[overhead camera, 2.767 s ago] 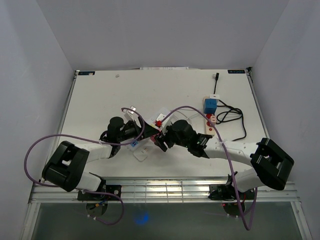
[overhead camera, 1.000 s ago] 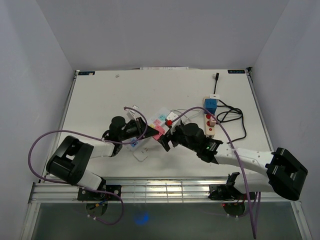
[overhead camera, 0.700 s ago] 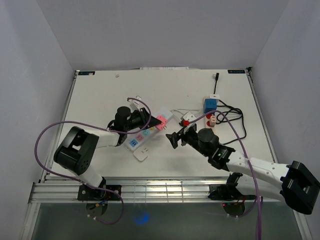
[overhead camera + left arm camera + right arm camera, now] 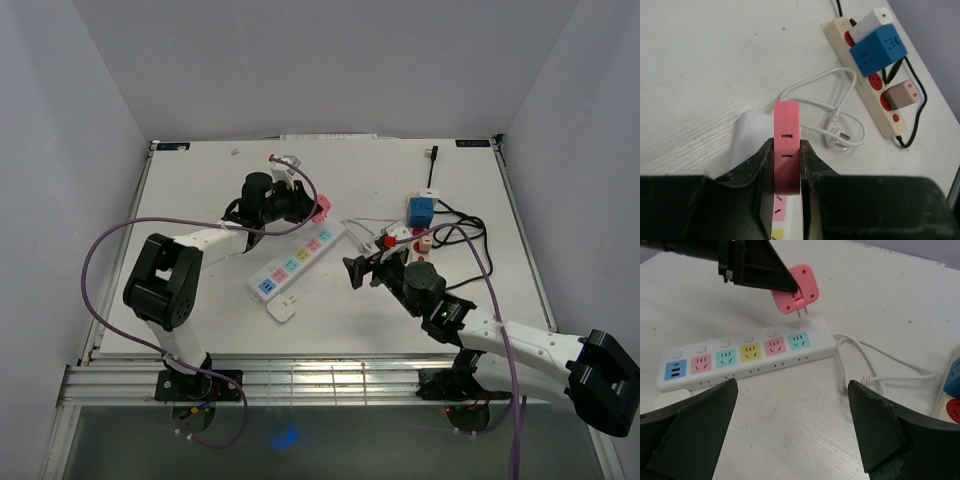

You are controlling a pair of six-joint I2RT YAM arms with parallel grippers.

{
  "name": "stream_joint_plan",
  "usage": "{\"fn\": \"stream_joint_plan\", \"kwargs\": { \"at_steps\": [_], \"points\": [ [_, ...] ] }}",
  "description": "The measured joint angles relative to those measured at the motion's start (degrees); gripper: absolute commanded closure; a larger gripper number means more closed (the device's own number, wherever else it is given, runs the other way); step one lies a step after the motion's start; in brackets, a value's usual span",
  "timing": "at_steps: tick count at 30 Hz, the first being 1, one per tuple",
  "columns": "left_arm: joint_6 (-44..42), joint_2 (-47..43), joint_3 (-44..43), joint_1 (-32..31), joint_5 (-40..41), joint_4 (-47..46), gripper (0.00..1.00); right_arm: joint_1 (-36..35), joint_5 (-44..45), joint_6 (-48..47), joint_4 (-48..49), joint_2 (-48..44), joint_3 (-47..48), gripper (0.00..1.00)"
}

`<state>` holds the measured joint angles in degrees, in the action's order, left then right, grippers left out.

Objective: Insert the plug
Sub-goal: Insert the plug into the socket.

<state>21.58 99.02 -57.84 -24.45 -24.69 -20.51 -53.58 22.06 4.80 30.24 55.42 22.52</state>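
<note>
A pink plug point(image 4: 320, 207) hangs in the air with my left gripper point(image 4: 303, 205) shut on its sides. In the left wrist view the plug point(image 4: 787, 145) stands between the jaws of the left gripper point(image 4: 787, 152). In the right wrist view the pink plug point(image 4: 796, 287) has its prongs pointing down, a little above the far end of the white power strip point(image 4: 740, 360). The strip point(image 4: 298, 260) lies flat with several coloured sockets. My right gripper point(image 4: 365, 270) stands open to the strip's right; the right gripper point(image 4: 792, 385) has bare table between its fingers.
A beige power strip point(image 4: 420, 242) at the right carries a blue cube adapter point(image 4: 420, 210) and a brown adapter point(image 4: 901, 94). Black cable point(image 4: 465, 235) coils beside it. The white strip's cord point(image 4: 880, 365) loops to its right. A small white block point(image 4: 282, 310) lies near the strip's near end.
My left gripper has swung toward the back of the table with the pink plug, lifting it off the strip area. My right gripper has drawn back right and opened slightly wider.
</note>
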Motion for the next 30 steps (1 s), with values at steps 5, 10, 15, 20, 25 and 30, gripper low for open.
{"fn": "stream_joint_plan", "kwargs": {
  "at_steps": [5,10,15,20,25,30],
  "points": [
    [-1.0,2.9,0.0,0.5,-0.4,1.9,1.00,0.1,4.3,1.3,0.4,-1.7,-1.4,0.02],
    [-1.3,2.9,0.5,0.5,-1.4,2.2,1.00,0.2,5.4,2.3,0.3,-1.5,-1.4,0.02],
    [-1.2,2.9,0.6,0.5,-3.3,2.6,1.00,0.2,5.4,2.6,0.3,-0.8,-1.4,0.01],
    [-0.8,4.2,0.0,0.5,-5.0,4.4,1.00,0.2,5.3,2.6,0.1,-0.2,-1.4,0.01],
    [-0.9,4.6,0.0,0.5,-4.9,5.7,1.00,0.2,5.2,2.6,0.1,-0.2,-1.4,0.01],
    [-1.5,4.6,-0.2,0.5,-4.9,6.0,1.00,0.2,4.9,2.6,0.0,0.0,-1.4,0.01]
  ]
}}
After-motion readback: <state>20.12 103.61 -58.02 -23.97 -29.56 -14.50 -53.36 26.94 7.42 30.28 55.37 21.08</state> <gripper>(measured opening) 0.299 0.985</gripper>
